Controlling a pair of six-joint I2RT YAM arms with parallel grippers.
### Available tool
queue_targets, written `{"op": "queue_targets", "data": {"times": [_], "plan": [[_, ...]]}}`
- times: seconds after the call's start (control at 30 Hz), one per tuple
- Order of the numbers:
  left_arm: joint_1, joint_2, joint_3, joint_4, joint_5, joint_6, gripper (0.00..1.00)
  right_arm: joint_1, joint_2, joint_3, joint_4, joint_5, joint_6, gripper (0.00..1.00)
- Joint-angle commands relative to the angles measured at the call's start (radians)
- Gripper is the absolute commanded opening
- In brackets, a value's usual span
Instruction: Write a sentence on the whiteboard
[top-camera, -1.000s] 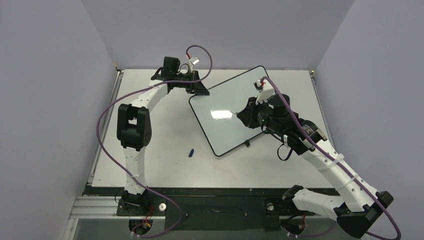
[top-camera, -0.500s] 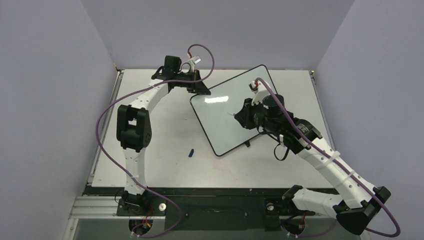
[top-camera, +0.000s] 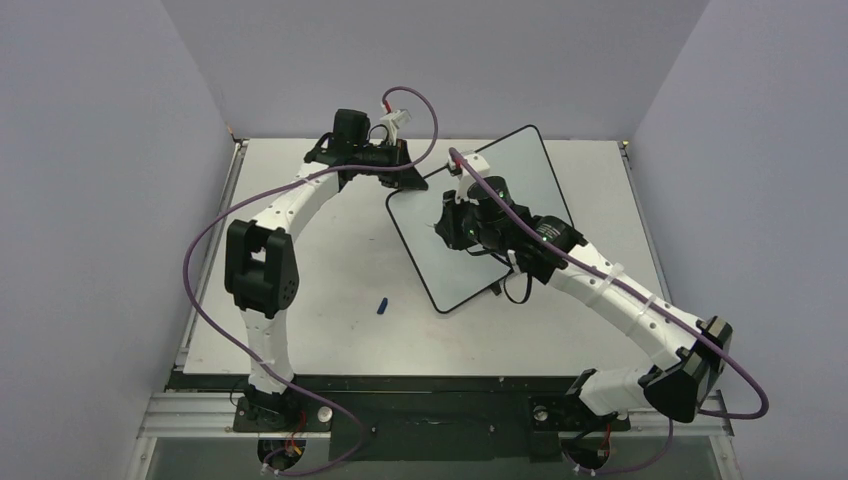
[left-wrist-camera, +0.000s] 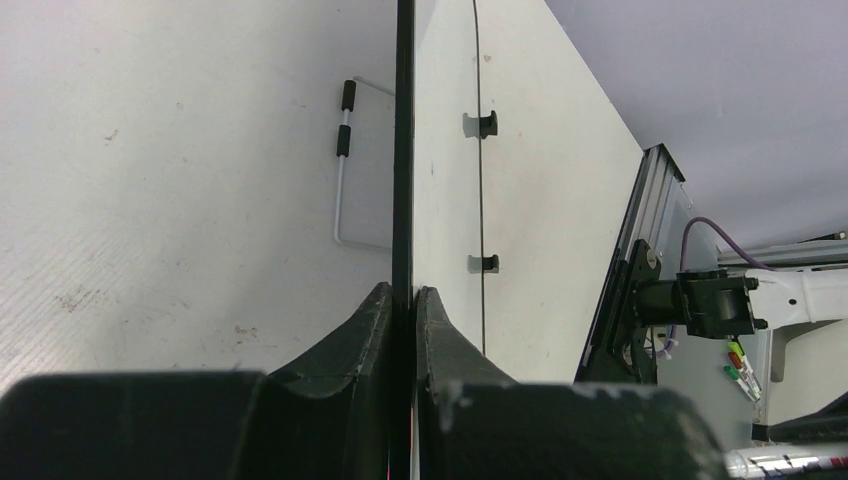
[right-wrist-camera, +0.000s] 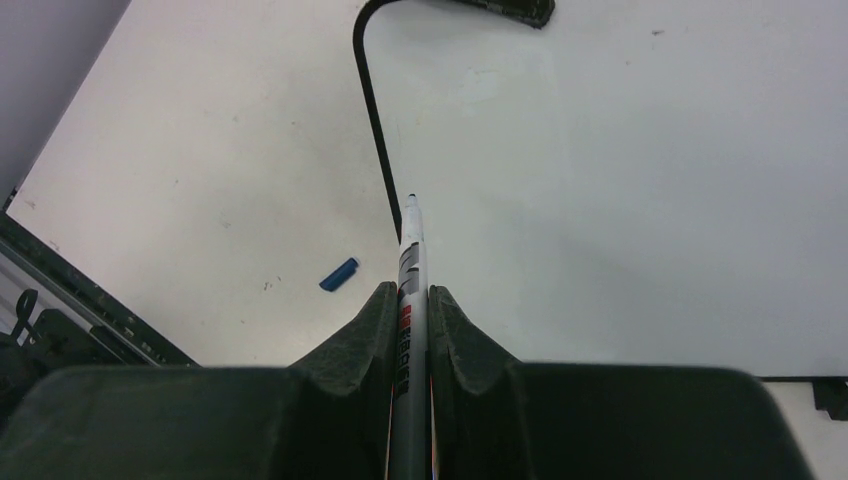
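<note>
The left gripper (top-camera: 402, 183) is clamped on the whiteboard (top-camera: 520, 170), pinching its thin black frame at the corner nearest that arm. In the left wrist view the two dark fingers (left-wrist-camera: 375, 310) press from either side on the frame, and the whiteboard (left-wrist-camera: 403, 150) runs straight away from them, seen edge-on. A bent wire stand (left-wrist-camera: 343, 170) with two black sleeves lies to the left of that edge, ahead of the fingers. Two small black feet (left-wrist-camera: 483, 125) sit to the right of it. The right gripper (top-camera: 445, 228) hangs over the glossy face of the board, near the end where the left gripper has its hold. It is closed tight around a marker (right-wrist-camera: 411, 250). The marker's pale grey barrel points forward out of the right gripper (right-wrist-camera: 412, 295). Its dark tip is just inside the board's black frame, below a rounded corner; whether the tip touches the whiteboard (right-wrist-camera: 620, 180) cannot be told. The barrel carries black and red printing, too foreshortened to read. A small blue cap (right-wrist-camera: 340, 273) lies on the white table (right-wrist-camera: 200, 150) just left of the marker, outside the board's frame. From above, the cap (top-camera: 382, 305) sits well apart from both grippers on the table (top-camera: 320, 250), nearer the arm bases.
</note>
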Motion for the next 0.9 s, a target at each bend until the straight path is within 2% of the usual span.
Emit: {"op": "queue_targets", "data": {"times": [0.0, 0.37, 0.87], "plan": [[-0.020, -0.065, -0.026, 0.040, -0.039, 0.088, 0.00, 0.017, 0.067, 0.094, 0.058, 0.048, 0.001, 0.00], [-0.021, -0.097, -0.058, 0.060, -0.040, 0.087, 0.00, 0.024, 0.229, 0.211, 0.065, 0.077, 0.016, 0.00], [-0.022, -0.120, -0.086, 0.075, -0.028, 0.092, 0.00, 0.024, 0.327, 0.255, 0.082, 0.125, 0.021, 0.00]]}}
